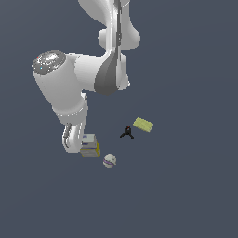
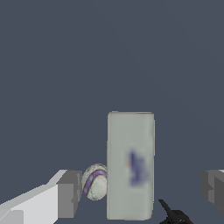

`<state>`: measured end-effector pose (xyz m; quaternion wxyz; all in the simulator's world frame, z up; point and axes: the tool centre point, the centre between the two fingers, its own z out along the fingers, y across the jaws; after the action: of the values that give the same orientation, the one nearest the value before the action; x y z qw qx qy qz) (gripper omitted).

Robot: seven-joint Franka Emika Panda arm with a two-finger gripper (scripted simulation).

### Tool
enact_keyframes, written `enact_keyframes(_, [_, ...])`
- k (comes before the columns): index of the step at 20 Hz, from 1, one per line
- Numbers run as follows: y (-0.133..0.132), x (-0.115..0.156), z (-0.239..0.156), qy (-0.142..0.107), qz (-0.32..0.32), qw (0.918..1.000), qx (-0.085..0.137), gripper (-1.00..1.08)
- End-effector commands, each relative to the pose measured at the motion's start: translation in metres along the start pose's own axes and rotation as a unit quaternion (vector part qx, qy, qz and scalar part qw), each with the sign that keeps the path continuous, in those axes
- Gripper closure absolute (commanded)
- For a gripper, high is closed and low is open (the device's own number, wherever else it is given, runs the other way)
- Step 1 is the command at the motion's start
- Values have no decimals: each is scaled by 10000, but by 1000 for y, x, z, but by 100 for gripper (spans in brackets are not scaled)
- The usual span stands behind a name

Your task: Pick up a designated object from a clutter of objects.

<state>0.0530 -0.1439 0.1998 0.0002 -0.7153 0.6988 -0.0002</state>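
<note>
The designated object, a grey-white carton with yellow side edges, lies on the dark floor among the clutter of objects. In the wrist view the carton shows a bluish mark and stands between my two fingers. My gripper is open, with one finger beside the ball and the other finger well clear of the carton. In the exterior view the gripper hangs just at the carton's left side. Neither finger touches the carton.
A white ball with a purple stripe sits close beside the carton, seen also as the ball in the wrist view. A small black clamp and a flat yellow-green block lie toward the exterior view's right.
</note>
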Motion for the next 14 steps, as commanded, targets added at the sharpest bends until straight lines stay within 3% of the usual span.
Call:
enact_keyframes(1, [0,0,6,0,4,10000,-4,-92])
enact_keyframes(14, [0,0,48,1,24,10000,-4,-92])
